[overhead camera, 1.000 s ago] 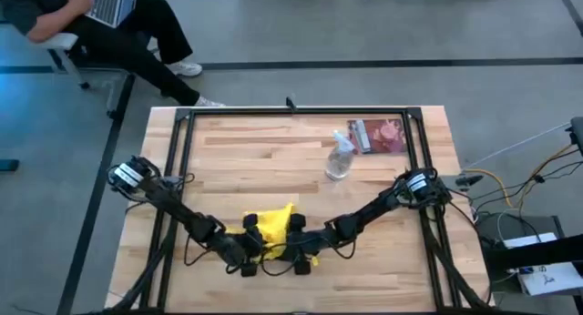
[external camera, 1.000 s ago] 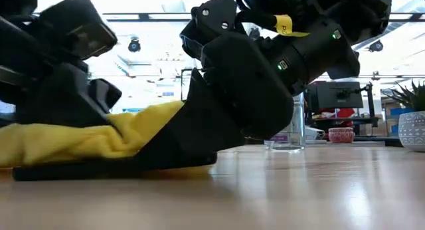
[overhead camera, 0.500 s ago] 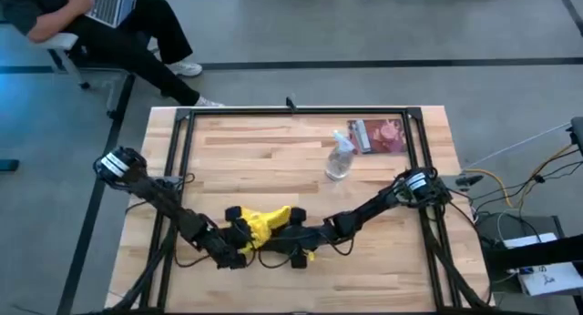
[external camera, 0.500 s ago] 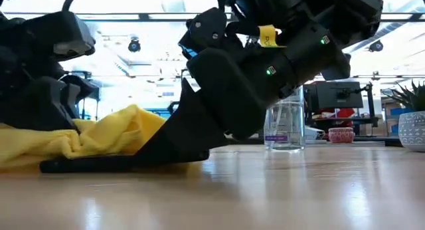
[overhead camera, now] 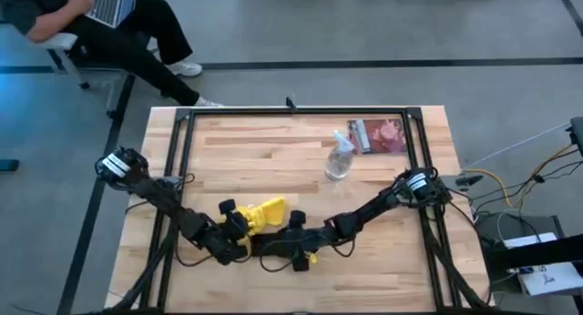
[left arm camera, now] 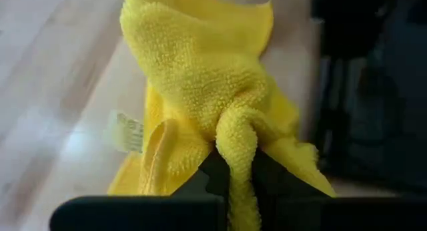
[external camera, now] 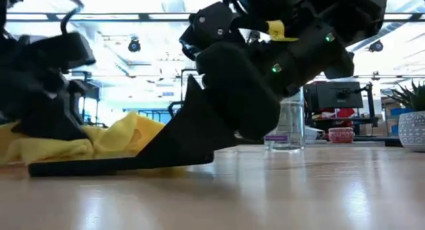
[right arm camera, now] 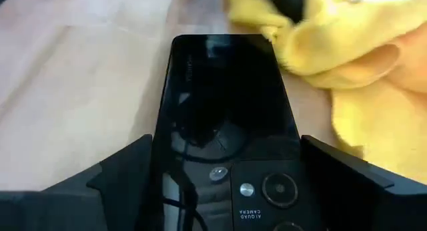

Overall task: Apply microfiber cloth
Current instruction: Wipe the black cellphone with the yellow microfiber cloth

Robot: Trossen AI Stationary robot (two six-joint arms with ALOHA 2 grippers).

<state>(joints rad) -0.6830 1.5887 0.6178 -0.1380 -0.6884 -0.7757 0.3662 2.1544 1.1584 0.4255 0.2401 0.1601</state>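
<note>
The left gripper (overhead camera: 239, 222) is closed, pinching a fold of the microfiber cloth (left arm camera: 213, 91), a bright yellow, nubbly terry fabric bunched into soft irregular folds. The cloth spreads away from its fingers across the pale wooden table (overhead camera: 264, 151). Just beside it, the right gripper (overhead camera: 278, 242) clamps a flat, glossy black phone (right arm camera: 223, 117) between its fingers, one edge touching the cloth. Both dark arms reach low and inward. Well beyond stands a clear plastic spray bottle (overhead camera: 339, 158).

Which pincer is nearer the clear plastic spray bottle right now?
Right. The right pincer sits toward the table's front from the clear plastic spray bottle, holding the black phone; the left pincer is farther left, gripping the yellow microfiber cloth.
</note>
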